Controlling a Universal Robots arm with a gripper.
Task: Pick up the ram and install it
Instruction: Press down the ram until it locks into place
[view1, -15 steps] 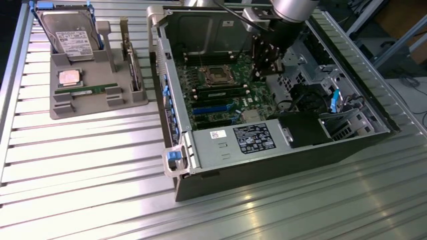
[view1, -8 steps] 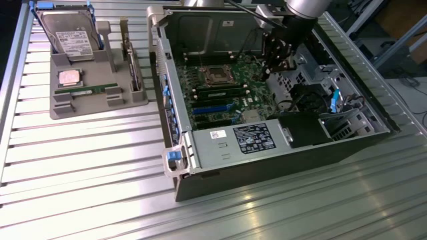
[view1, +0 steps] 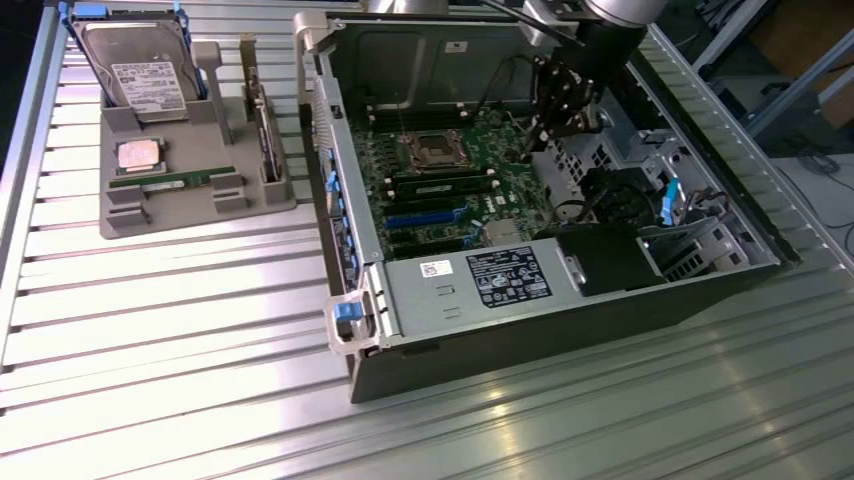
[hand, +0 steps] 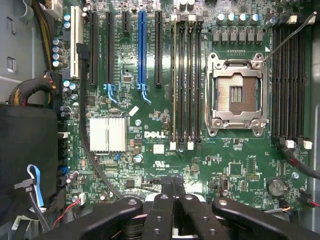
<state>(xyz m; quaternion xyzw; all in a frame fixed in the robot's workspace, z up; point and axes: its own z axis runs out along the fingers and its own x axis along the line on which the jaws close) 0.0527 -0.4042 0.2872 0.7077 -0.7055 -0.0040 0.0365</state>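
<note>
Your end effector (hand: 174, 200) is clenched with nothing between its fingertips; in the wrist view the two fingers meet over the bare motherboard (hand: 165, 135), above the open computer case (view1: 561, 300), facing the empty processor socket (hand: 236, 95) and the memory slots (hand: 186, 80) beside it; it touches no part.

Beyond the case, well apart toward the exterior view's left, the grey parts holder (view1: 187, 170) stands on the ribbed bench (view1: 200, 350); the ram (view1: 180, 182) stands on its long edge in a groove along the holder's front, just below the square silver processor (view1: 139, 155); the hard drive (view1: 140, 70) stands upright at the back.

Judgement on handling: you should treat the ram as light, stiff and thin; the board will not flex usefully, and the chips and contact edge look fragile; its flat faces are probably slick. Take hold across the two flat faces near mid-length, clear of the contact edge, so it hangs level and does not pivot.
</note>
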